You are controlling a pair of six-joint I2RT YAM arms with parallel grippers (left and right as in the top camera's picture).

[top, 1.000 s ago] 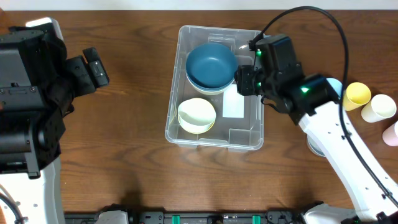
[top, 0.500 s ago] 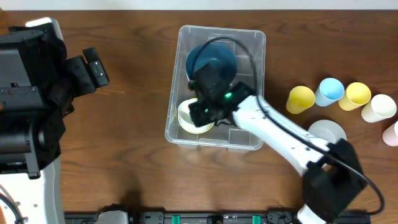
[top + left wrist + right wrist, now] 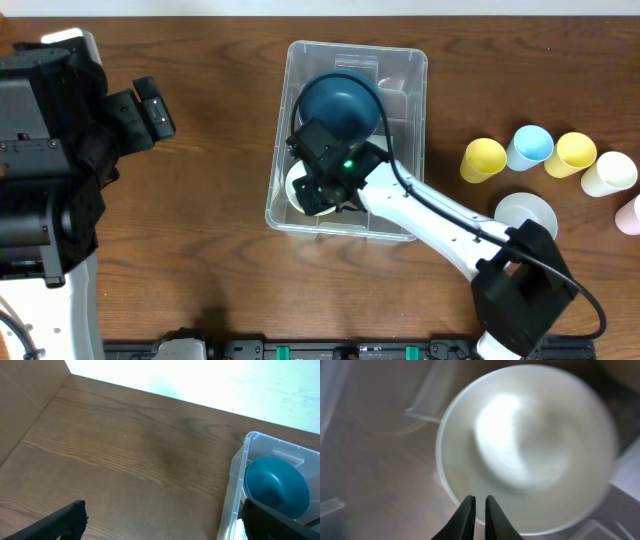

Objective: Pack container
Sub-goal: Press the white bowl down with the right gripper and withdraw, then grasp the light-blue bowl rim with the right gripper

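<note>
The container [image 3: 412, 150] sits mid-desk [image 3: 200, 260], its long side running near to far. In its near left corner lies the pale bowl [image 3: 530, 450]. The right pincer [image 3: 479, 504] is down inside the container there, fingers almost together astride the bowl's rim. It appears to pinch that thin edge, the only hold a wide bowl offers, though blur leaves this uncertain. Further back, the blue bowl [image 3: 340, 100] fills the far end; I judge the pale one may be meant to nest in it, freeing floor space. To the right, cups [image 3: 484, 160] and a white disc [image 3: 525, 212] wait outside. At far left, the left pincer [image 3: 170, 525] hangs spread wide, holding nothing, clear of the work.
</note>
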